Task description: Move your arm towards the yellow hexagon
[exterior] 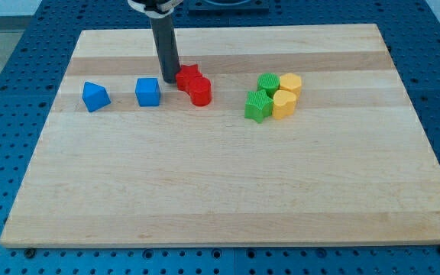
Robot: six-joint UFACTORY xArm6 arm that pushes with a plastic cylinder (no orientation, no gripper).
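The wooden surface [228, 191] carries the blocks. The rod has no jaws; my tip [169, 79] touches the red star [189, 76], between it and the blue cube [148, 92]. The yellow hexagon [290, 83] sits right, beside a green block [268, 83].

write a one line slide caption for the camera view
My tip rests beside the red star, left of the yellow hexagon in the green-yellow cluster.

The wooden board [228, 191] is carrying two blue blocks [95, 96] [148, 92], two red [195, 85] (touching), two green [259, 105] and two yellow [285, 104].
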